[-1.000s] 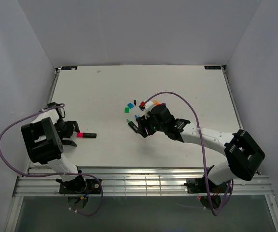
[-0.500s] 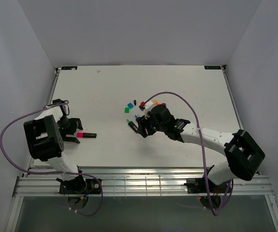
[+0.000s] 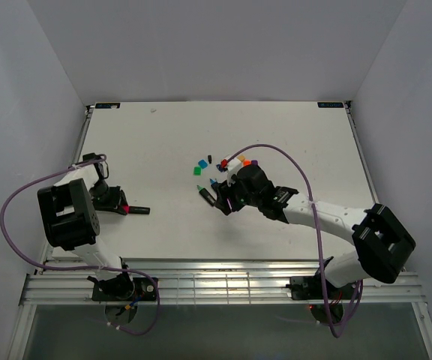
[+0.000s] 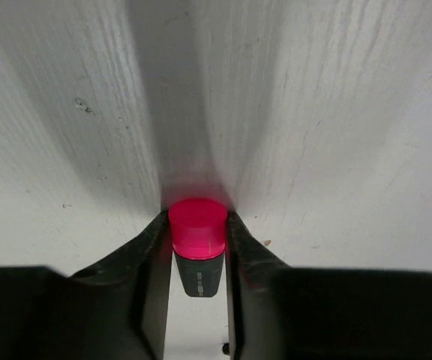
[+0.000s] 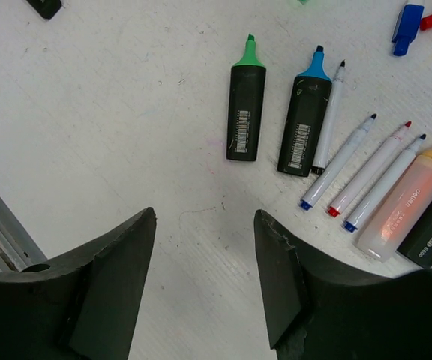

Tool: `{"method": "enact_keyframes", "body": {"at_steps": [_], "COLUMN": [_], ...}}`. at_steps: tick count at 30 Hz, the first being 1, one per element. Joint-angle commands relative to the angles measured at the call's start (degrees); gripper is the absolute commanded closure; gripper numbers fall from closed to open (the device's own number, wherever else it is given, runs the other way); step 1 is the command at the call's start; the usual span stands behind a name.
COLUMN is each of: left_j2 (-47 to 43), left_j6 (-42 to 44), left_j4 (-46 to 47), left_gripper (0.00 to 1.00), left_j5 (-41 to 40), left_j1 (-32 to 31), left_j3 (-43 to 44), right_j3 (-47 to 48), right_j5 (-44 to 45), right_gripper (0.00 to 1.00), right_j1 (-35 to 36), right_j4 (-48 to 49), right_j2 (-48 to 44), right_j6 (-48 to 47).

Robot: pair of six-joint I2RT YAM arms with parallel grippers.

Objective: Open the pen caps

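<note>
A short black marker (image 3: 137,210) with a pink pen cap (image 4: 197,227) lies at the table's left. My left gripper (image 4: 197,219) is shut on that cap, a finger pressed against each side, and the black barrel (image 4: 199,276) points right, away from the hand. In the top view the left gripper (image 3: 118,205) sits at the marker's left end. My right gripper (image 5: 205,217) hovers open over bare table with nothing in it. Just beyond it lie uncapped markers: one green-tipped (image 5: 246,105) and one blue-tipped (image 5: 304,112). Loose caps lie nearby: green (image 3: 197,170), blue (image 3: 202,162), red (image 3: 221,163).
Thin white pens (image 5: 366,169) and an orange highlighter (image 5: 407,202) lie in a row right of the uncapped markers. More loose caps, orange (image 3: 240,159) and purple (image 3: 254,161), sit behind the right gripper (image 3: 220,201). A purple cable (image 3: 276,150) arcs over the right arm.
My left gripper slid right to the marker's end and closed from wide open onto the pink cap. The right arm barely moved.
</note>
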Motion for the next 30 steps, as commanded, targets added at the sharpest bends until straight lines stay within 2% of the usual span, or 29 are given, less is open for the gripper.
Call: {"method": "enact_keyframes", "body": {"at_steps": [1,2,3,5,11,14,16,18,22,30], "left_j2": [1.3,1.3,1.2,0.8,-4.2,-9.4,-12.2,-16.5,-20.2,-24.4], "left_j6": [0.4,0.9,1.6,4.1,12.9,19.3,22.5,27.3,31.0,30.0], "left_j4": [2.0,2.2,2.9,4.4,6.1,9.3,13.6,19.6,22.4,26.1], "left_gripper": [0.74,0.8,0.91,1.0,1.0,1.0,1.0,1.0,1.0,1.0], "left_j5": [-4.3,-4.3,-3.5,-2.6,-4.5,-4.3,-2.2,4.3,10.9,20.9], "left_j1": [-0.3,-0.3,-0.3,-0.3,-4.7,-10.3,-14.4,-17.8,-24.1,-27.3], "left_j3": [-0.9,-0.8,-0.9,-0.9,2.1,3.4,3.2,1.4,0.5,-3.4], "right_j3": [-0.1,0.0,0.3,0.8,4.3,7.3,8.5,10.5,12.0,12.7], "right_j5": [1.0,1.1,1.0,1.0,-2.7,-8.7,-13.1,-17.7,-21.6,-22.4], "right_gripper": [0.39,0.39,0.39,0.39,0.38,0.3,0.28,0.25,0.23,0.19], "right_j1": [0.3,0.3,0.3,0.3,0.3,0.3,0.3,0.4,0.3,0.3], "right_j4": [0.6,0.4,0.2,-0.8,-2.5,-4.6,-4.5,-4.2,-0.4,8.1], "right_j2": [-2.1,-2.2,-2.2,-2.1,-1.1,0.6,2.4,4.2,6.3,9.4], "right_j6": [-0.5,-0.6,-0.6,-0.6,-0.8,-1.9,-2.3,-2.4,-0.9,2.6]}}
